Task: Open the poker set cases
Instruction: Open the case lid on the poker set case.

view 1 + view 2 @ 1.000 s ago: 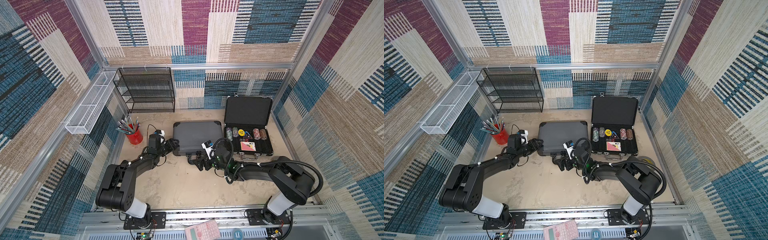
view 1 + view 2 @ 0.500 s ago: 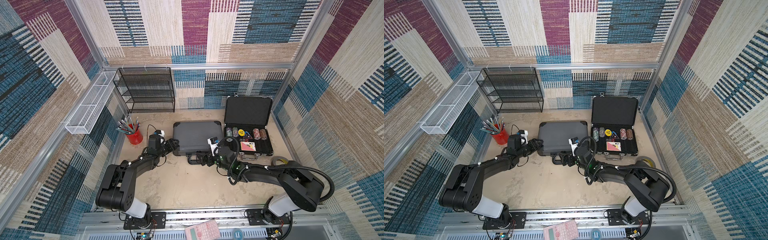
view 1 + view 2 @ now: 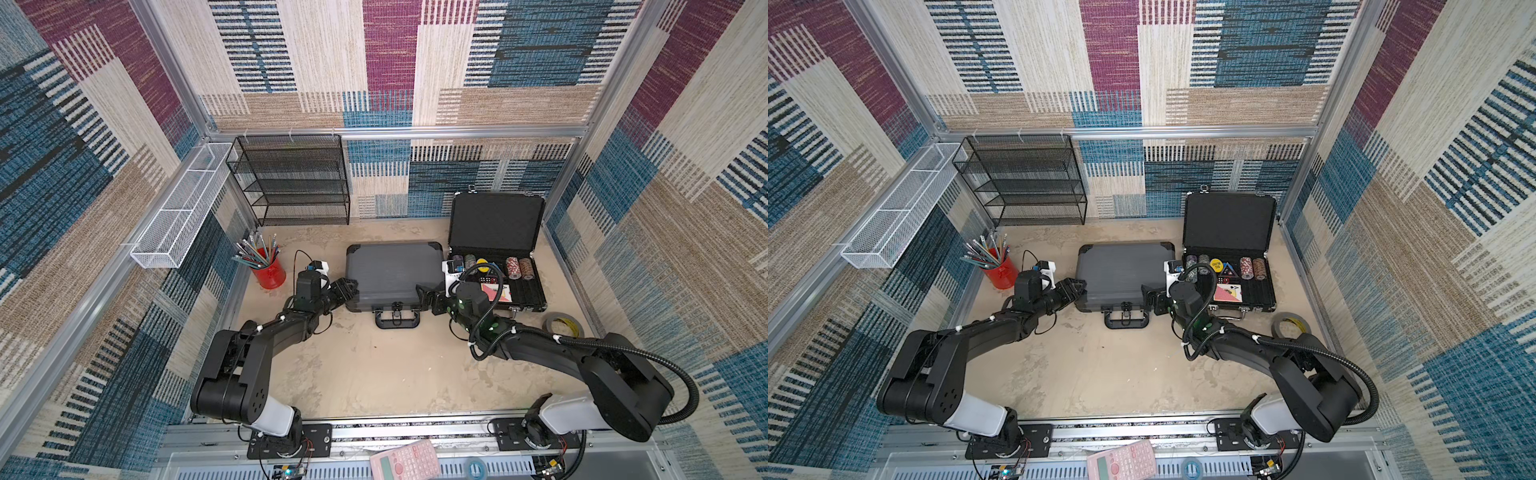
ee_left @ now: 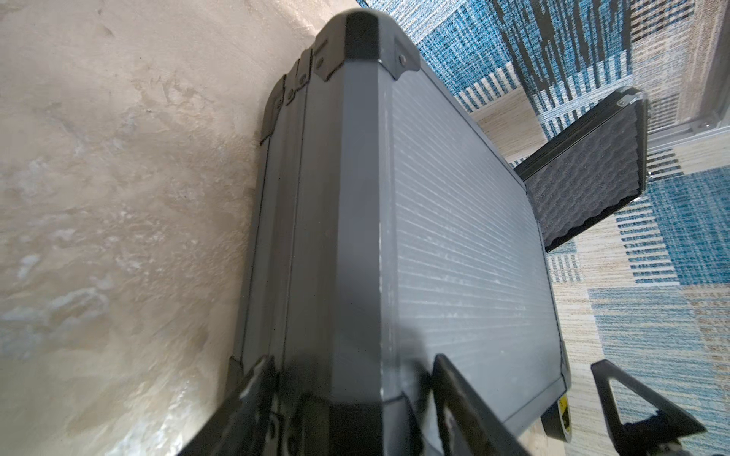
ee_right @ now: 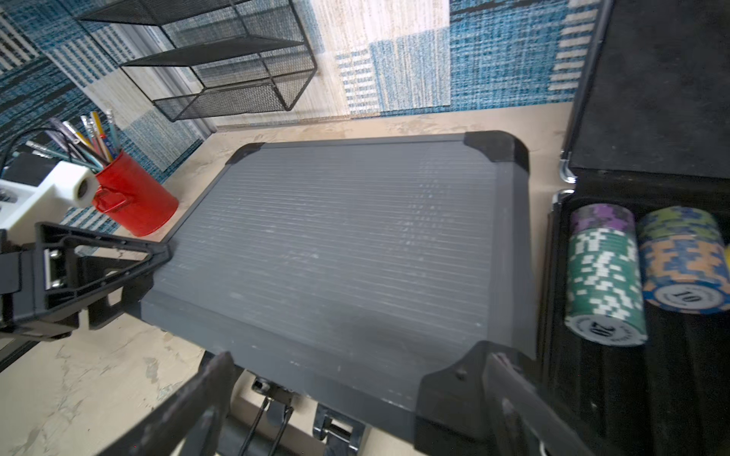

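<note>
The grey poker set case (image 3: pixel 395 272) (image 3: pixel 1125 272) lies shut in the middle of the floor, handle (image 3: pixel 397 320) toward me. My left gripper (image 3: pixel 349 289) (image 4: pixel 351 367) is partly open on its front left corner, one finger on the ribbed lid and one against the side. My right gripper (image 3: pixel 422 295) (image 5: pixel 355 398) stands wide open at the front right corner cap (image 5: pixel 454 391), with a black latch (image 5: pixel 335 430) beside it. To the right stands the black poker set case (image 3: pixel 496 216), open with its lid upright and chips (image 3: pixel 515 268) in the base.
A red cup of pencils (image 3: pixel 270 272) stands left of the grey case. A black mesh shelf (image 3: pixel 295 183) lines the back wall and a white wire basket (image 3: pixel 178 208) hangs on the left wall. A tape roll (image 3: pixel 564 325) lies at the right.
My right gripper has moved right and away from me, from the grey case's handle to its front right corner. The left gripper has stayed on the left corner.
</note>
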